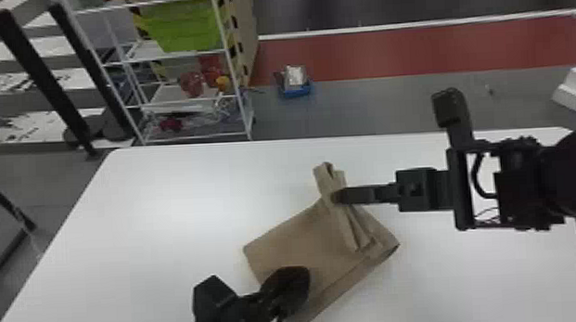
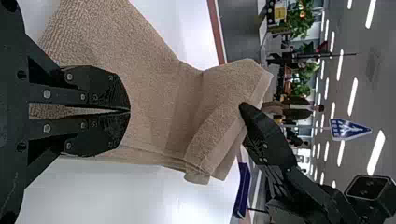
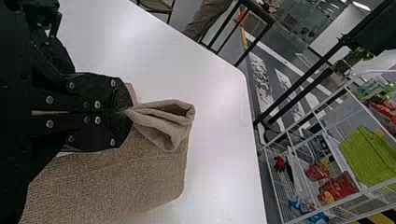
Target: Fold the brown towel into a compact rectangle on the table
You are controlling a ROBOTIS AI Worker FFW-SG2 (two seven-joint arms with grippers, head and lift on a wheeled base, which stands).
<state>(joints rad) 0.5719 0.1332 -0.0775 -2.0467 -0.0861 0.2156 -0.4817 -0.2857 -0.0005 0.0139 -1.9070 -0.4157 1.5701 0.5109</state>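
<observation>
Nearest the camera, the left gripper (image 1: 300,277) is over the near left part of the brown towel (image 1: 300,246), its fingertips pressed together. From the right, the right gripper (image 1: 339,196) pinches a gathered strip of the cloth (rather like a loose pleat), with a puckered end poking out past its tips toward the far side. The rest of the towel spreads beneath on the white table (image 1: 164,224), layered along its near right edge. Beyond the table, at far left, stands a white rack (image 1: 189,54) holding a green bin (image 1: 179,26).
</observation>
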